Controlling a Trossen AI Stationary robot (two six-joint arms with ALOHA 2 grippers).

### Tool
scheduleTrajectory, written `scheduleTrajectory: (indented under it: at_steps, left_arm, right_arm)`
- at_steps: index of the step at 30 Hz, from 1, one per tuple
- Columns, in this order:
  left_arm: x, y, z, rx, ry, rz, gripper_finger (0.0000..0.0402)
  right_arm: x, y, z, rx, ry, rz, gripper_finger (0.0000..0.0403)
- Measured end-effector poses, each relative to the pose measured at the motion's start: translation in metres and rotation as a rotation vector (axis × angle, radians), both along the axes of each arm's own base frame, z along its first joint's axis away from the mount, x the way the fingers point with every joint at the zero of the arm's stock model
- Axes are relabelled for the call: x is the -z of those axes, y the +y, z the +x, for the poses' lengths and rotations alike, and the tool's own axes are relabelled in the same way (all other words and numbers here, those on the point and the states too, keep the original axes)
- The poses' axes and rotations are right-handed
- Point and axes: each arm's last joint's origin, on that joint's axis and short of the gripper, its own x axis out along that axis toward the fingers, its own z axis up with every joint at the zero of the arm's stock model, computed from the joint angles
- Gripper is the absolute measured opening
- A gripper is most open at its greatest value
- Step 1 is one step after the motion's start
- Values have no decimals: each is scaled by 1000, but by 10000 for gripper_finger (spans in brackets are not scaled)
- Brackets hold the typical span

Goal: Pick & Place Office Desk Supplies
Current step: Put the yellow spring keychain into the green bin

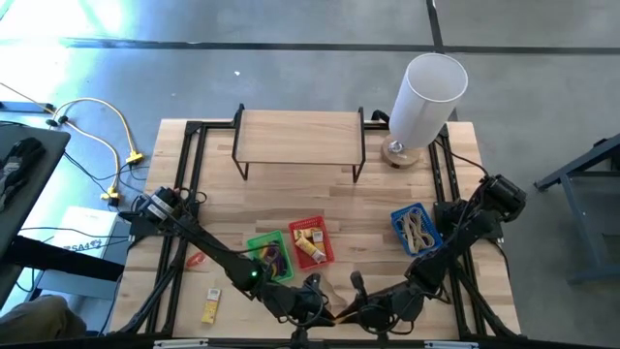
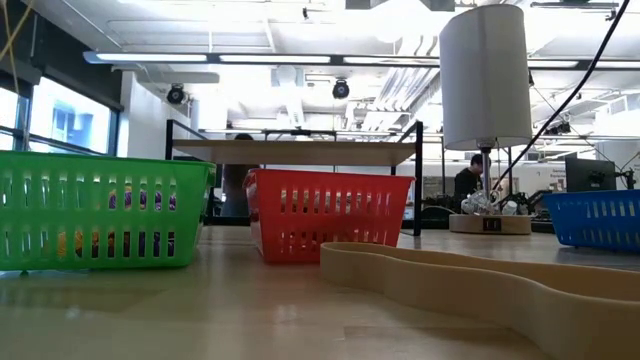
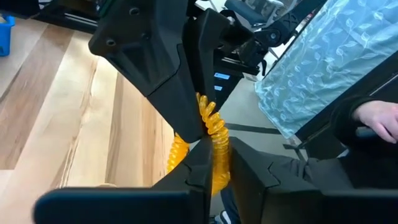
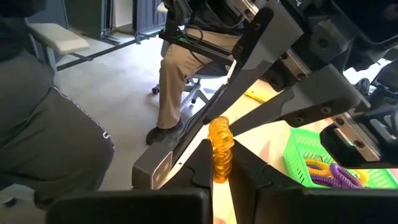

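- At the near edge of the wooden table (image 1: 291, 194), the left gripper (image 3: 208, 146) and the right gripper (image 4: 219, 163) meet tip to tip; both have their fingers closed on one orange-yellow coiled plastic ring (image 4: 220, 154), held well above the table edge
- I judge the step as a handover between the arms, or a pull on the coil; next, one gripper must release, and the other must carry the coil to a basket
- A little farther stand the green slotted plastic basket (image 1: 254, 242), with purple and yellow coils inside, and the red slotted plastic basket (image 1: 320, 226); the blue plastic basket (image 1: 397, 221) with tan rubber bands is to the right
- The high view shows a bit of the coil between the grippers; the wrist views show it better; the low view shows no gripper, only a tan rubber-band loop (image 2: 450, 280) lying close
- Farthest are the small wooden shelf on black legs (image 1: 298, 136) and the tall white cylinder (image 1: 426, 97)
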Motion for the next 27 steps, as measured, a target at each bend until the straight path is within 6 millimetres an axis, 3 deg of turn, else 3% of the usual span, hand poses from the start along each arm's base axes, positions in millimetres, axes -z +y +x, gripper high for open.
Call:
scheduleTrajectory:
  at_steps: [12, 21, 27]
  left_arm:
    - [0, 0, 0, 0, 1, 3, 128]
    - [2, 0, 0, 0, 13, 12, 133]
    - [5, 0, -1, 1, 38, 28, 133]
  right_arm:
    - [0, 1, -1, -43, 16, 16, 14]
    - [1, 2, -1, -54, 20, 17, 14]
    - [6, 5, -6, -128, 111, 60, 14]
